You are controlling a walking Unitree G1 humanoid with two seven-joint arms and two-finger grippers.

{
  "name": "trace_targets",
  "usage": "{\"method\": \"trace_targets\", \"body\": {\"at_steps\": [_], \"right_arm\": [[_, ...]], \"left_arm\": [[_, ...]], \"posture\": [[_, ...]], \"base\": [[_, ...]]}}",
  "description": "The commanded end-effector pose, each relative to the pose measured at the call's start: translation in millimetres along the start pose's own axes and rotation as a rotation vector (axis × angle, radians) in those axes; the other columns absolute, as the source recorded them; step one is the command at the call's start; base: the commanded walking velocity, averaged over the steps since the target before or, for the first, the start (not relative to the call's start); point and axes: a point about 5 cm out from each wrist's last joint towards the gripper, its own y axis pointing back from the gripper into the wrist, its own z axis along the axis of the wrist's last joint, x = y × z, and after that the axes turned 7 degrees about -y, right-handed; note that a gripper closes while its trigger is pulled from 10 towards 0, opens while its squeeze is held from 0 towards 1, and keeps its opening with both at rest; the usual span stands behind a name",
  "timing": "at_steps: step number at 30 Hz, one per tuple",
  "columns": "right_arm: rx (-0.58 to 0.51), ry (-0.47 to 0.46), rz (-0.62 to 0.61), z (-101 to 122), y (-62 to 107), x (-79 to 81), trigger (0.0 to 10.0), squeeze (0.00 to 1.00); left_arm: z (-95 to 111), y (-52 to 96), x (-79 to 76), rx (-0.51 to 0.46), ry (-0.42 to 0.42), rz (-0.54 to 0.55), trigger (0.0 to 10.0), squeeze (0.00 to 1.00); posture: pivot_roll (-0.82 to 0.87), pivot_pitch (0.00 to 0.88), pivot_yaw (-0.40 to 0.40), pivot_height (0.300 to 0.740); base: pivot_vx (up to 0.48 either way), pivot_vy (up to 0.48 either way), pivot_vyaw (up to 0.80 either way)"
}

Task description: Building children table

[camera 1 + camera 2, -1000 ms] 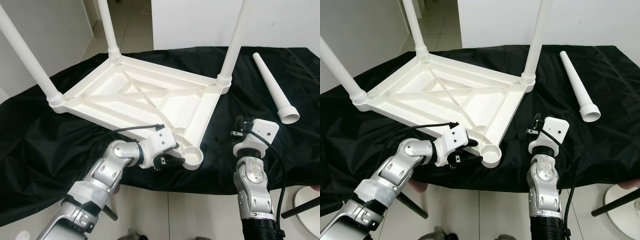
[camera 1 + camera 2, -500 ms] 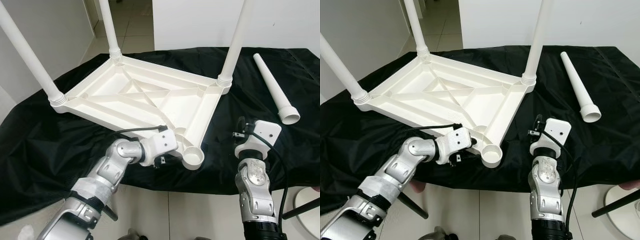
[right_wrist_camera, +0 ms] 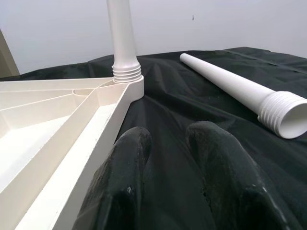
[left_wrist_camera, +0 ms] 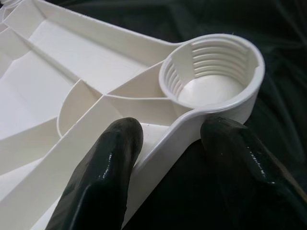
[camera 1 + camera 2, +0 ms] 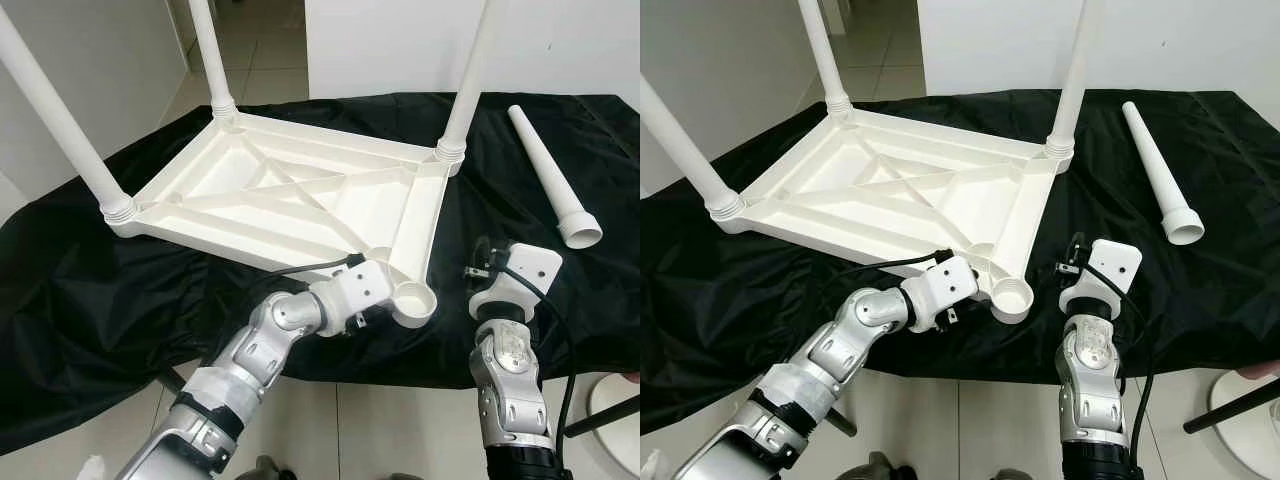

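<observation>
— Any brand or writing showing on the parts?

— None that can be read. The white table top (image 5: 290, 195) is lying upside down on the black cloth (image 5: 80, 290), ribs facing up, with three legs (image 5: 462, 90) standing screwed into its corners.

— And the fourth corner?

— The threaded socket (image 4: 211, 76) at the near corner is sitting open, nothing inside it but its own ridges. The loose leg (image 5: 548, 175) is lying flat on the cloth on the robot's right, well apart from the top, its threaded wide end pointing toward the robot.

— What are the hands doing?

— The left gripper (image 4: 170, 143) is straddling the top's rim just beside that socket, one black finger (image 4: 108, 163) resting inside the rim and the other outside against the cloth, not pinching the edge. The right gripper (image 3: 165, 158) is hovering over the cloth near the top's right edge, its two fingers lying close together with only a narrow gap, gripping nothing.
</observation>
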Motion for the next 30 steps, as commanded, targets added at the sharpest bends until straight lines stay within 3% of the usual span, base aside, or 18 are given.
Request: {"method": "trace_targets", "body": {"at_steps": [1,9,18,25,30], "right_arm": [[-0.004,-0.005,-0.009,2.4,-3.9,-1.7,10.0,0.0],[-0.017,0.002,-0.023,4.4,-7.6,-4.5,10.0,0.0],[-0.018,0.001,-0.036,3.8,-6.9,-5.6,10.0,0.0],[-0.021,0.0,-0.04,4.3,-7.7,-6.0,10.0,0.0],[-0.011,0.007,-0.026,1.4,-5.7,-7.5,10.0,0.0]], "left_arm": [[3.0,-7.7,-9.7,0.001,-0.008,-0.002,10.0,0.0],[26.8,-24.7,-20.8,-0.071,-0.028,-0.034,10.0,0.0],[42.7,-36.2,-17.5,-0.1,-0.049,-0.023,10.0,0.0],[50.7,-32.4,-4.2,-0.133,-0.026,0.007,10.0,0.0],[47.6,-10.7,16.3,-0.17,0.016,-0.012,10.0,0.0]], "posture": [[-0.11,0.032,0.096,0.74],[-0.11,0.031,0.109,0.74],[-0.12,0.028,0.121,0.74],[-0.12,0.024,0.121,0.74],[-0.11,0.021,0.117,0.74]], "base": [[0.0,0.0,0.0],[0.0,0.0,0.0],[0.0,0.0,0.0],[0.0,0.0,0.0],[0.0,0.0,0.0]]}}
